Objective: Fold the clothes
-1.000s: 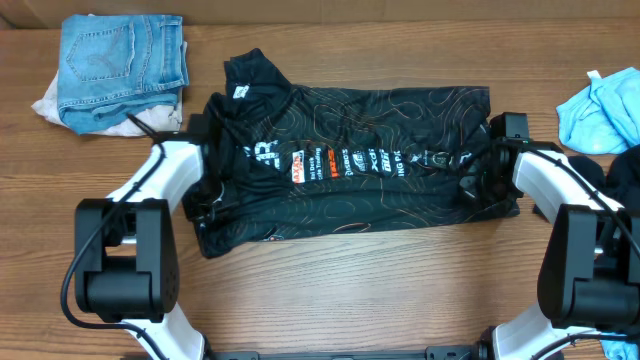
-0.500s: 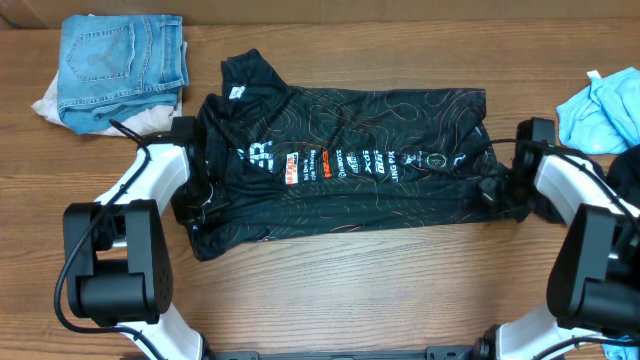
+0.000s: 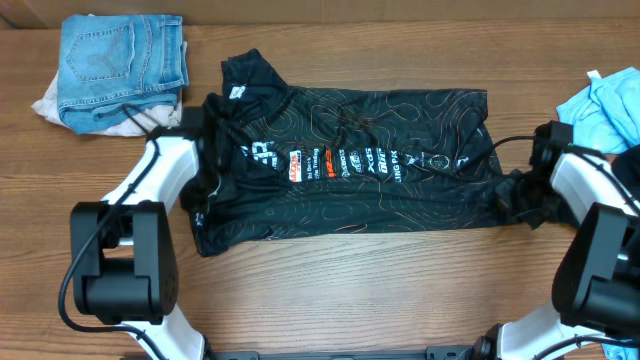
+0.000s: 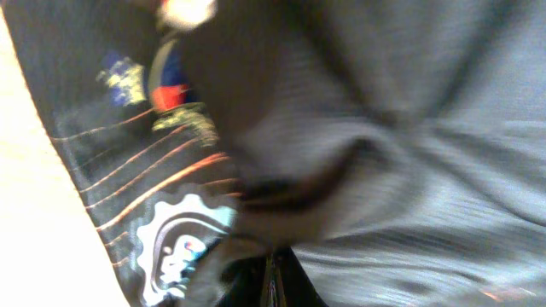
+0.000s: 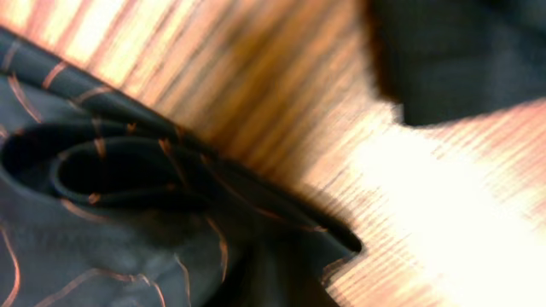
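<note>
The jersey [image 3: 340,165] is thin black cloth, matt, printed with fine tan lines and white lettering. The blurred left wrist view shows it as a smooth, close knit with a faint sheen. The table [image 3: 350,290] is brown wood with a clear grain and a soft satin shine. At its far left corner the jeans [image 3: 120,60] are faded blue denim, coarse-looking, lying on a pale soft cloth [image 3: 45,100]. At the right edge lies crumpled light blue fabric [image 3: 600,110]. The left arm [image 3: 160,180] and right arm [image 3: 575,185] have smooth white plastic shells with matt black joints.
</note>
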You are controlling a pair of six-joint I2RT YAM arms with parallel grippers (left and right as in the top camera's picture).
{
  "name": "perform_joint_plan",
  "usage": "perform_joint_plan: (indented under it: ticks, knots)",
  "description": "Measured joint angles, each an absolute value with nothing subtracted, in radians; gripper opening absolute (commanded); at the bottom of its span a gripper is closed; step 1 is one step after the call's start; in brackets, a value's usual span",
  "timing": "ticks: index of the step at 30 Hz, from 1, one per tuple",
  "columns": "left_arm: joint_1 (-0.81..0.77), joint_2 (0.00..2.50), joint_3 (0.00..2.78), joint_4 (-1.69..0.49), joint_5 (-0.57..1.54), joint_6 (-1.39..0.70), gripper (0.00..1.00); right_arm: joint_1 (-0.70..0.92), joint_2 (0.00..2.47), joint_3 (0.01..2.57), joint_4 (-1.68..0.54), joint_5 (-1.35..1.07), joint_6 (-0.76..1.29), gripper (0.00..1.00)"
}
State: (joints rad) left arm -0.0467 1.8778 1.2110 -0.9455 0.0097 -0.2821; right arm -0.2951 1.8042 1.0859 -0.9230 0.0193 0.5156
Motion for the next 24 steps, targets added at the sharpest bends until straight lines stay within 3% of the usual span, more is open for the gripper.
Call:
perform_joint_plan:
  ticks: [1,2,3,4,6,8,13,18,24]
  knots:
    - [-0.060,1.877,1.233,-0.956,0.007,-0.279,0.24,-0.299,1.807,1.114,-0.952,0.025,0.520,0.29]
    - [-0.078,1.875,1.261,-0.971,0.005,-0.277,0.39,-0.300,1.808,1.147,-0.975,0.028,0.519,0.36]
    - [-0.089,1.872,1.279,-0.978,0.003,-0.274,0.61,-0.301,1.808,1.176,-0.991,0.029,0.522,0.46]
    - [-0.107,1.865,1.307,-0.989,0.003,-0.277,0.72,-0.301,1.808,1.211,-1.005,0.025,0.512,0.57]
    - [-0.130,1.856,1.340,-1.003,0.003,-0.278,0.75,-0.301,1.808,1.258,-1.010,-0.001,0.484,0.71]
    - [-0.145,1.849,1.362,-1.006,0.003,-0.277,0.82,-0.301,1.808,1.287,-1.006,-0.044,0.457,0.76]
    - [-0.157,1.847,1.370,-1.027,0.003,-0.276,0.98,-0.300,1.808,1.285,-1.020,-0.109,0.417,0.75]
    - [-0.157,1.847,1.370,-1.041,0.003,-0.279,1.00,-0.300,1.808,1.225,-0.991,-0.142,0.399,0.50]
    - [-0.157,1.846,1.370,-1.044,0.003,-0.280,1.00,-0.300,1.808,1.141,-0.912,-0.172,0.395,0.48]
